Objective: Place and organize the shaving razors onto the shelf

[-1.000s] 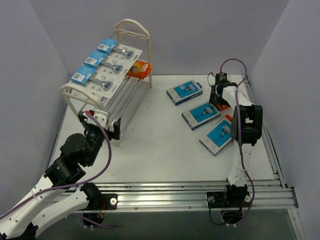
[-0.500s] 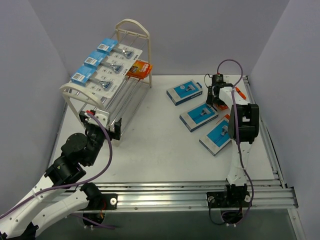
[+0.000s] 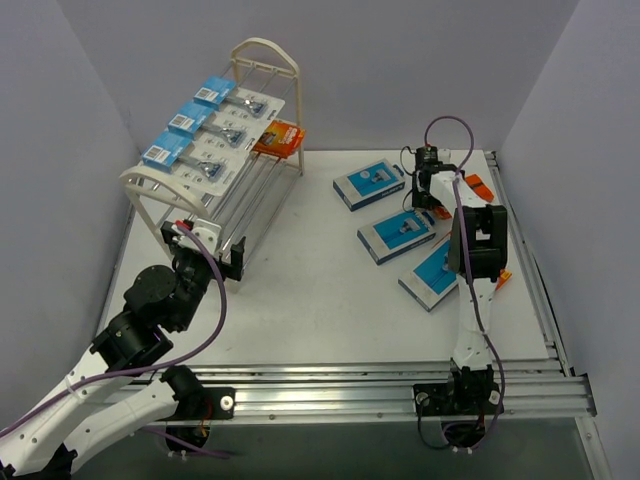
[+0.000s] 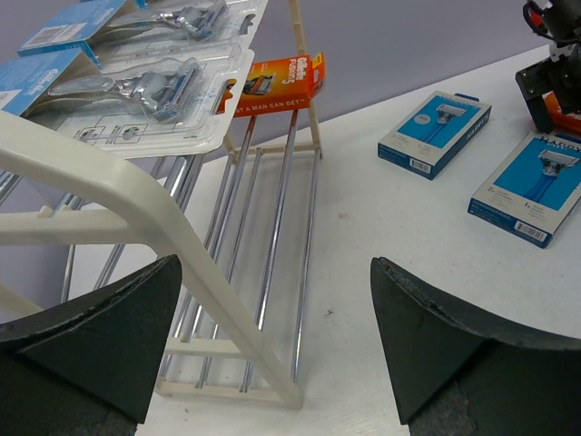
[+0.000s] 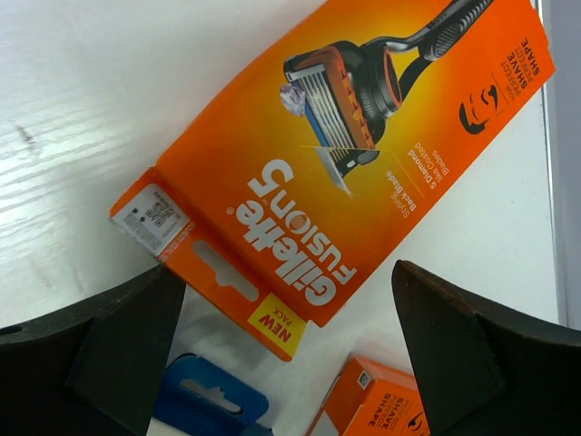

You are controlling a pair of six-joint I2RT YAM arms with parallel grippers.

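Observation:
The cream shelf (image 3: pixel 262 52) stands at the back left. Three blister razor packs (image 3: pixel 196 123) lie on its top tier, and an orange razor box (image 3: pixel 279 138) lies at its far end. Three blue-and-white razor boxes (image 3: pixel 368 183) (image 3: pixel 402 232) (image 3: pixel 437 270) lie on the table at the right. My right gripper (image 3: pixel 432 195) is open and empty above an orange Gillette box (image 5: pixel 336 173); the right wrist view shows the gripper (image 5: pixel 289 271) straddling the box's hang-tab end. My left gripper (image 3: pixel 210 250) is open and empty at the shelf's near end (image 4: pixel 136 195).
A second orange box (image 5: pixel 381 409) and a blue hang tab (image 5: pixel 213 404) lie close by the right gripper. Another orange pack (image 3: pixel 478 186) shows by the table's right rail (image 3: pixel 545 300). Grey walls close in the left, back and right.
My right wrist has moved left and farther back over the packs at the right. The left arm has barely moved.

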